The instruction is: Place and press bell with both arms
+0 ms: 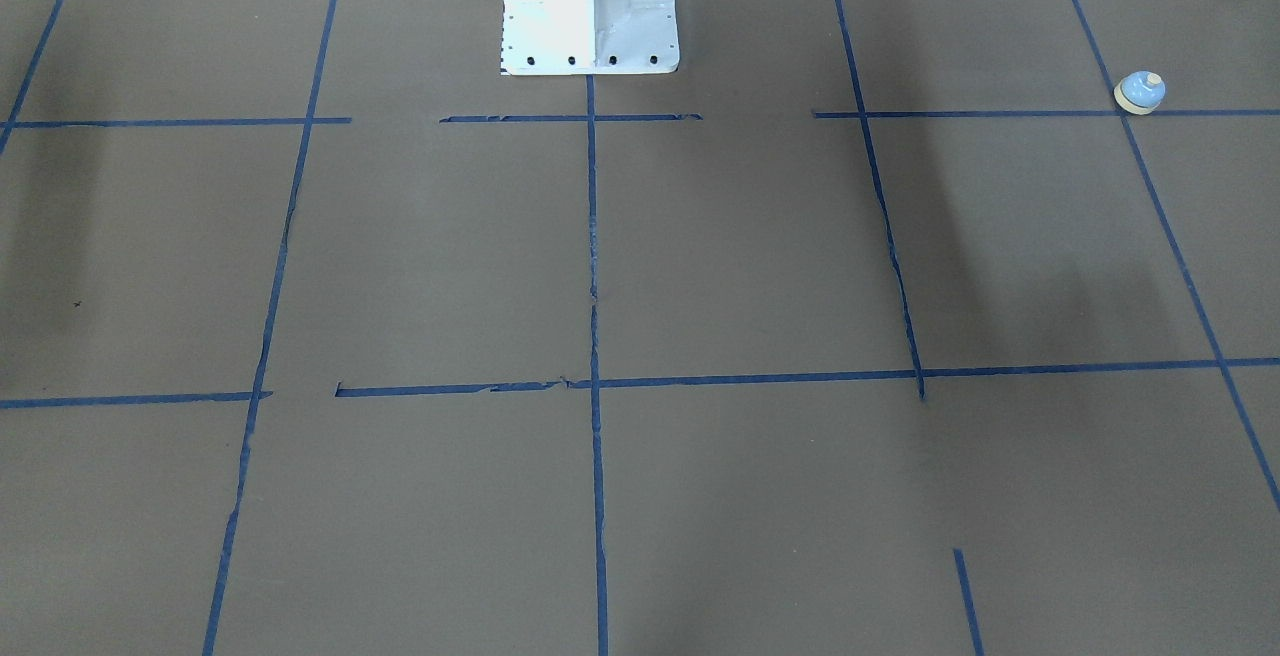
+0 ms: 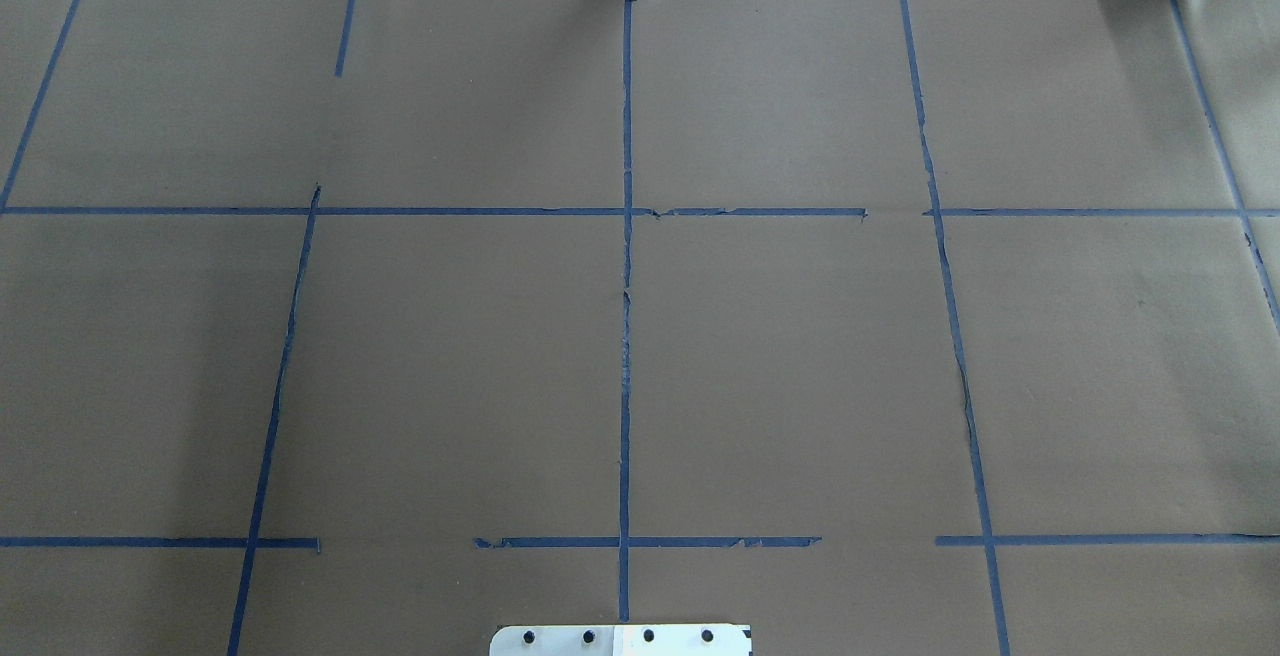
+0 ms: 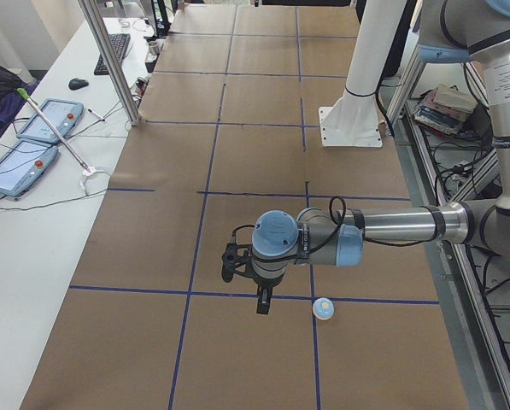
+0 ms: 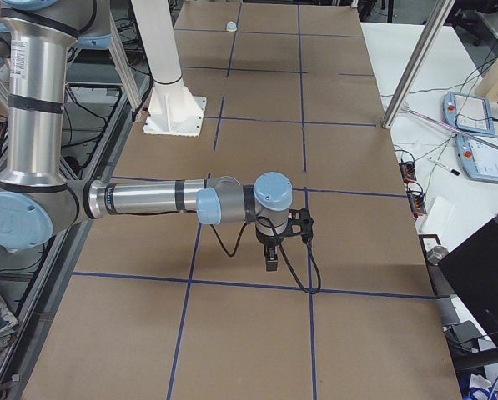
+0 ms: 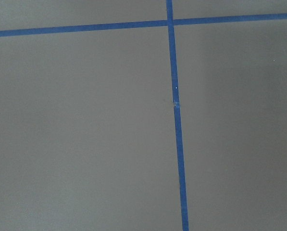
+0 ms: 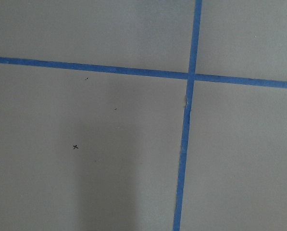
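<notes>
Bell [image 1: 1139, 93] is sitting on its base on the brown table [image 1: 700, 256], at a crossing of blue tape lines [image 1: 1000, 114], out at two o'clock in the front-facing view. Left tool [image 3: 262, 303] is hanging over the table, the bell near it at three o'clock in the left side view. Right tool [image 4: 271, 260] is hovering well apart. Wide or narrow, I cannot tell for either.

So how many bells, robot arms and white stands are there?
Small light-blue domed bell with a cream base: 1
Grey-and-silver jointed robot arms: 2, the left arm and the right arm
White bolted metal pedestal: 1
Total: 4
</notes>
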Controlling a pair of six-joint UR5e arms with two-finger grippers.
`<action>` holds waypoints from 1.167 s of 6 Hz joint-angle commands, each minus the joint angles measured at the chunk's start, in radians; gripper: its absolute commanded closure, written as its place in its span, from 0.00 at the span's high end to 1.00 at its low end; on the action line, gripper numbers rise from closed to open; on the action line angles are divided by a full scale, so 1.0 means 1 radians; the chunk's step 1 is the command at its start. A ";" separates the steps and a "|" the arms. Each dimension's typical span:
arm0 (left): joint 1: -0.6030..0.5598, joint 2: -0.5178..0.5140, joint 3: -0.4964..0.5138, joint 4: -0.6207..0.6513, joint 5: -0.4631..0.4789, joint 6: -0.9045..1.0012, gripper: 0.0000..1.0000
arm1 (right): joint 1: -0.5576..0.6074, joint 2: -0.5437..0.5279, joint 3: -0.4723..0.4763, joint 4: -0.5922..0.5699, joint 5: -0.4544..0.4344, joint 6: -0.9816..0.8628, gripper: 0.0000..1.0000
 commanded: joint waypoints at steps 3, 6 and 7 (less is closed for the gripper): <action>0.005 -0.021 -0.007 -0.002 0.003 -0.010 1.00 | 0.000 0.001 0.000 0.000 0.000 0.000 1.00; 0.038 -0.002 -0.016 -0.157 -0.008 0.004 1.00 | 0.000 -0.001 0.002 0.000 0.000 0.000 1.00; 0.172 0.006 -0.010 -0.178 -0.043 -0.164 1.00 | 0.000 -0.001 0.009 0.000 0.000 -0.002 1.00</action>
